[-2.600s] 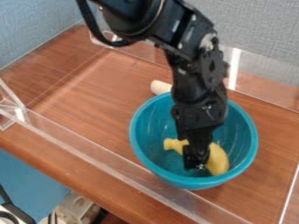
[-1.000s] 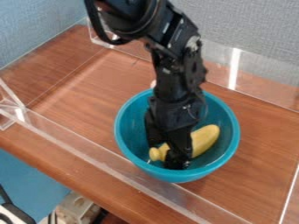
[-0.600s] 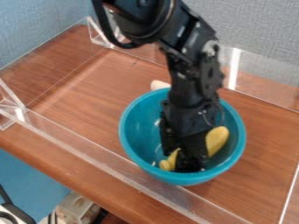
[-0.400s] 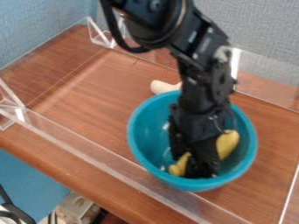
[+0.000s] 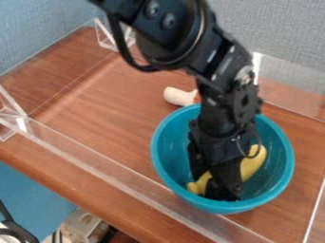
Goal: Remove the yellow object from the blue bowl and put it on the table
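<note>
My jaws [image 5: 219,180] point straight down inside the blue bowl [image 5: 174,148], part-closed on the yellow banana [image 5: 249,162]; its ends show either side of my fingers. Bowl sits on the wooden table [image 5: 102,90], close to the clear front wall [image 5: 89,161]. Cream mushroom toy [image 5: 177,94] lies just behind the bowl.

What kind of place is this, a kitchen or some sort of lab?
Most likely a robot test bench, not a kitchen: a wooden table fenced by clear acrylic walls, a black robot arm reaching into a teal-blue bowl, and toy food, a yellow banana.
</note>
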Motion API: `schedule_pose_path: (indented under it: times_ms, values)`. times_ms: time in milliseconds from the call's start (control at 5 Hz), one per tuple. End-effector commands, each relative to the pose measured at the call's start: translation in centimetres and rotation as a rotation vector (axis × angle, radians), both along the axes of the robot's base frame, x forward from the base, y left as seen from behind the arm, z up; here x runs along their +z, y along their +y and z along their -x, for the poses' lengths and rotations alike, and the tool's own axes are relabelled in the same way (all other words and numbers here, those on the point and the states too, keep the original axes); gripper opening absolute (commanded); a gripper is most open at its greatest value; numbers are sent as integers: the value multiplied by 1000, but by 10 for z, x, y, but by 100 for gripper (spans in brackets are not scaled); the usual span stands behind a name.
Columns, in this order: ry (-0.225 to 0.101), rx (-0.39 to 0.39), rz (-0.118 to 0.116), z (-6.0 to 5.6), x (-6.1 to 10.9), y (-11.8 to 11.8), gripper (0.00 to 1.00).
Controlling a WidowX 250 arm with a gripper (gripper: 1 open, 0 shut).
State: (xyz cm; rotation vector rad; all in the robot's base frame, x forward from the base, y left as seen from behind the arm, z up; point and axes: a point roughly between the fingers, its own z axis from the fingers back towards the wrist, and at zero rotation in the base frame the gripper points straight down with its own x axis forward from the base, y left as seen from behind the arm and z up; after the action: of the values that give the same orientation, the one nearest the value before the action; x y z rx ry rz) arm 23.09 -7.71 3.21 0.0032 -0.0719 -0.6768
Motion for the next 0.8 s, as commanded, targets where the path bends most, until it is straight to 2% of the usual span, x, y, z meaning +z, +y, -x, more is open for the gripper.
schedule_pose_path:
  times_ms: [0, 200, 400, 600]
  values:
    - [2, -54, -5, 4, -9, 10, 0]
    - [7, -101, -13, 8, -14, 17, 0]
    - [-9, -59, -30, 16, 2, 21, 0]
    - [-30, -48, -40, 17, 20, 17, 0]
